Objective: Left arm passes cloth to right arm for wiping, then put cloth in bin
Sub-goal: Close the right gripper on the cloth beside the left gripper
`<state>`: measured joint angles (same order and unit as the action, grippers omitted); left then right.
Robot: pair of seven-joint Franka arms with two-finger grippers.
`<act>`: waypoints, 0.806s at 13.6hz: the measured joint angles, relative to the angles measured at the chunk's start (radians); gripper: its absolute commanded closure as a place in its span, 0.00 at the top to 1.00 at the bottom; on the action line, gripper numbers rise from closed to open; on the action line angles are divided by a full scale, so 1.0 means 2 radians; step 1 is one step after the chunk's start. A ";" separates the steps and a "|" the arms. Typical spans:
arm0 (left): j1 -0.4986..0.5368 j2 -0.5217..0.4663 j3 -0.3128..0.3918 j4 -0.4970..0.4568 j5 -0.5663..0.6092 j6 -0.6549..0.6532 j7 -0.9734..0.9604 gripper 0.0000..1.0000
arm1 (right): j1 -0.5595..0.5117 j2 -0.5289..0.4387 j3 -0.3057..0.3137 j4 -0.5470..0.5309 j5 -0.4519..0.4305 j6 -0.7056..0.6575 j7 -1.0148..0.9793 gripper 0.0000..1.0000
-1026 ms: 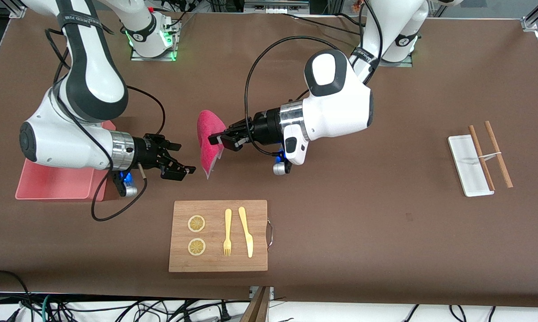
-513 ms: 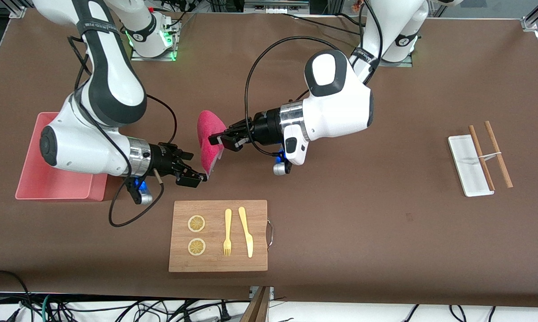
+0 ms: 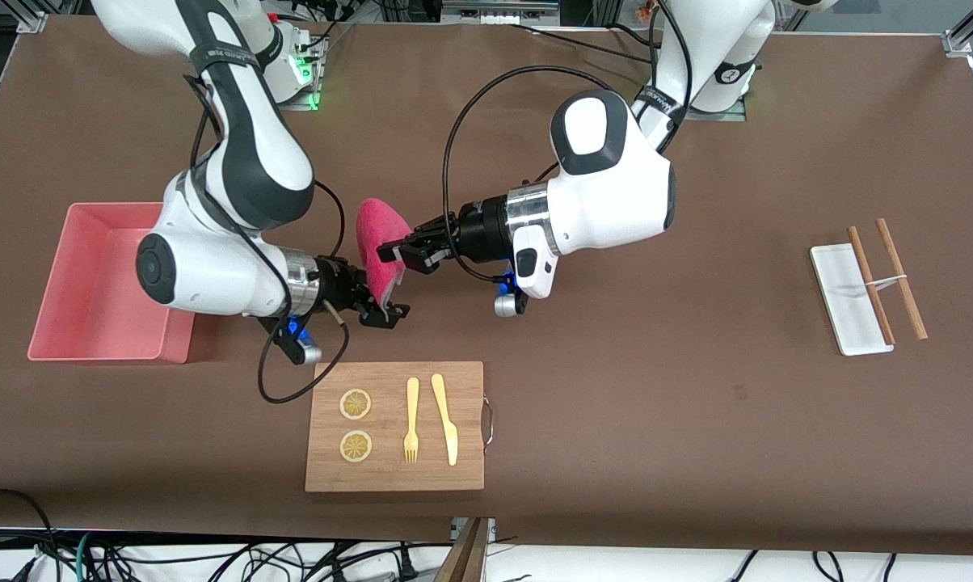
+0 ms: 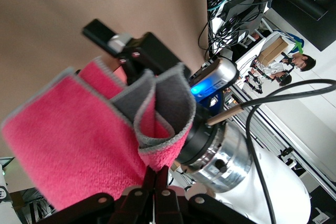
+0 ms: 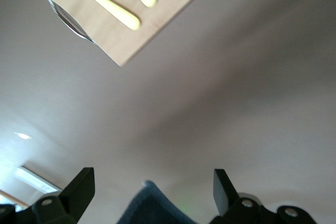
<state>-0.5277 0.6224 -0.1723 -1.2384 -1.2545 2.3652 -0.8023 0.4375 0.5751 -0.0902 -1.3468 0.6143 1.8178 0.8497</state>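
My left gripper [image 3: 391,252] is clamped tight on the cloth [image 3: 377,257], pinching a bunched fold of it; in the left wrist view the magenta face and grey underside curl out from between the closed jaws [image 4: 157,129]. The cloth hangs in the air over bare table, above the stretch between the bin [image 3: 98,283] and the middle of the table, and over ground farther from the front camera than the cutting board [image 3: 395,426].

My right gripper [image 3: 379,309] has its jaws spread wide, straddling the cloth's lower edge. In the front view one finger shows just past the hanging corner, and in the right wrist view the grey edge of the cloth [image 5: 152,208] sits between the two fingertips [image 5: 79,187]. I cannot tell whether either pad is touching fabric yet; nothing is gripped on that side.

So I judge the handover to be about halfway: the cloth is lifted and presented, the receiving jaws are in place around it, but they have not closed and the left has not let go. Still to come are the right's grasp, the left's release, the wiping, and the drop into the bin, which sits at the right arm's end of the table.
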 measured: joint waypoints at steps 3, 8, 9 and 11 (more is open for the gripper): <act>0.000 0.000 0.000 0.000 0.000 0.000 0.000 0.00 | 0.001 0.000 -0.002 0.001 -0.004 -0.044 -0.002 1.00; 0.000 0.000 0.000 0.000 0.000 0.000 0.000 0.00 | -0.020 0.000 -0.006 0.005 0.011 -0.079 -0.003 1.00; 0.000 0.000 0.000 0.000 0.000 0.000 0.000 0.00 | -0.025 0.000 -0.007 0.007 0.017 -0.091 -0.003 1.00; 0.000 0.000 0.000 0.000 0.000 0.000 0.000 0.00 | -0.033 0.000 -0.007 0.011 0.028 -0.107 -0.003 1.00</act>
<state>-0.5276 0.6230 -0.1717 -1.2384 -1.2545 2.3652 -0.8023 0.3720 0.5760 -0.1032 -1.3256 0.6698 1.6032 0.8440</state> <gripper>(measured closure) 0.978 0.000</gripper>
